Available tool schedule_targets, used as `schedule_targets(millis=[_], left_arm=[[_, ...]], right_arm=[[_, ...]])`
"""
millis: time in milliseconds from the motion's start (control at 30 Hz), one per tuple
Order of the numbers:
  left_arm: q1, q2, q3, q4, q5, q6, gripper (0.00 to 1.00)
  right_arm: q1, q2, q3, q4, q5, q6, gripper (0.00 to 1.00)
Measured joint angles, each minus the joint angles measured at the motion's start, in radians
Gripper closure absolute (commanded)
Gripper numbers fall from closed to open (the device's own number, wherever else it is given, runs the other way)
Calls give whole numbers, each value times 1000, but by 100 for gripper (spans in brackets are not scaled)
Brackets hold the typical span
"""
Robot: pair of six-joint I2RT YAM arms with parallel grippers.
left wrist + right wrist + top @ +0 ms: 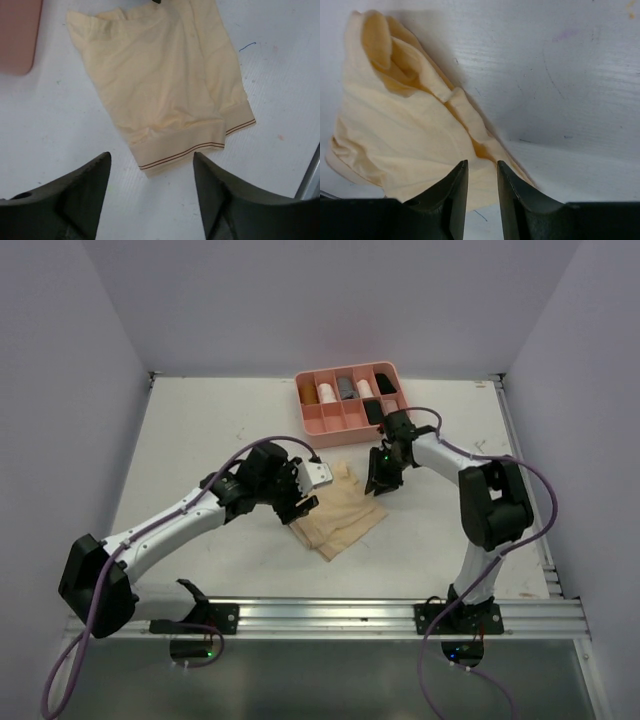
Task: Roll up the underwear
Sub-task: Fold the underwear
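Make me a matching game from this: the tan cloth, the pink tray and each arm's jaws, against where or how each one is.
Things:
1. underwear
2. tray
3. left jaws
4. right jaws

Place or state:
A. a narrow gap apart, by the underwear's edge
B. pink, at the far side of the table
C. wide apart, empty
D. pale tan, lying mid-table

Pairs: 1-D, 2-B, 3-C, 4-A
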Motion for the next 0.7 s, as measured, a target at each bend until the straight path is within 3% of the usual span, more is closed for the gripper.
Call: schedule_targets(millis=[100,233,300,433,500,700], left_arm=[[13,42,14,-31,42,-15,36],[-31,42,8,-41,37,-33,31],[-78,42,-2,-42,20,-49,31],[-158,68,-14,-43,2,-76,37],[-174,105,-14,-41,-6,-82,42],[-177,233,-14,-60,-19,-82,43]], right_arm=[[-8,-73,3,4,-1,32,68],[-8,-274,-56,84,-27,131,94],[-2,-403,-135,139,-53,209,100],[58,-551,-330,270,-76,362,100],[103,-547,-411,297,-82,427,100],[223,-463,-498,370,-80,565,100]])
